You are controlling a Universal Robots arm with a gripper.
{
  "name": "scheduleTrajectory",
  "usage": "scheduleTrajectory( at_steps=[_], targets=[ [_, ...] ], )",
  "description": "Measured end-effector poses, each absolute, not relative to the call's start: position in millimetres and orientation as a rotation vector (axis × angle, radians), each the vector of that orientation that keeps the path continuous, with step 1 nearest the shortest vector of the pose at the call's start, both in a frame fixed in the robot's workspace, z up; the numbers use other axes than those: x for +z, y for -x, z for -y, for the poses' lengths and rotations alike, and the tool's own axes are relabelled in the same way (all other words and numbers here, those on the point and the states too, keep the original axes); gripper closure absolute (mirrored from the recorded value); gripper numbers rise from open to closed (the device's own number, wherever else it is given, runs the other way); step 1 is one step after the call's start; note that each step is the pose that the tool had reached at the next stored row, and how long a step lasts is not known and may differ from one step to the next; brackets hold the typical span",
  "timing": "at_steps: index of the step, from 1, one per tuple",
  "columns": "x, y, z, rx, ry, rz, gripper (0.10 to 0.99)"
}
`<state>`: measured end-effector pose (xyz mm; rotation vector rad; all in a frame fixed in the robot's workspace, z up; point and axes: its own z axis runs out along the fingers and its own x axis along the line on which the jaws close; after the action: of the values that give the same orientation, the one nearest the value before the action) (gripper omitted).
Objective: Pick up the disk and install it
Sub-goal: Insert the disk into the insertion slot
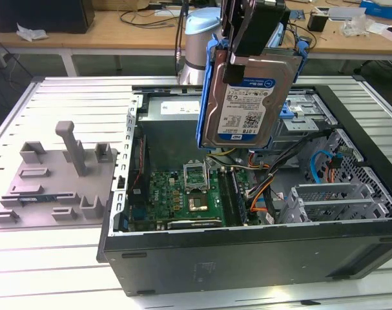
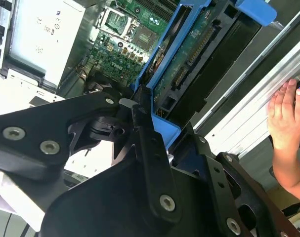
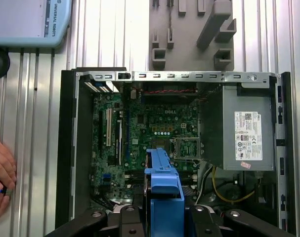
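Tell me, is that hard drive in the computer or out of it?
Out: the gripper holds the disk upright, raised above the open computer case.

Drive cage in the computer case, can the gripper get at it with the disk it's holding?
Probably yes. The case lies open, the gripper holds the disk roughly upright above it, and nothing covers the drive cage from above. Loose cables lie near it.

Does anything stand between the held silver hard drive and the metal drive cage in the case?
Nothing visible does. The gripper holds the silver hard drive in its blue plastic carrier above the open black computer case; the grey metal drive cage lies inside it.
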<state>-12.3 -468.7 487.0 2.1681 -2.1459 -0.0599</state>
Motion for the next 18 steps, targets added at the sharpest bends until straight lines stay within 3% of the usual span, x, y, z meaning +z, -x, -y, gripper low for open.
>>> scheduleTrajectory(
  at_steps=[18],
  targets=[
    [486.2,12.8,473.7,-0.058,-2.196,2.172,0.718]
  ],
)
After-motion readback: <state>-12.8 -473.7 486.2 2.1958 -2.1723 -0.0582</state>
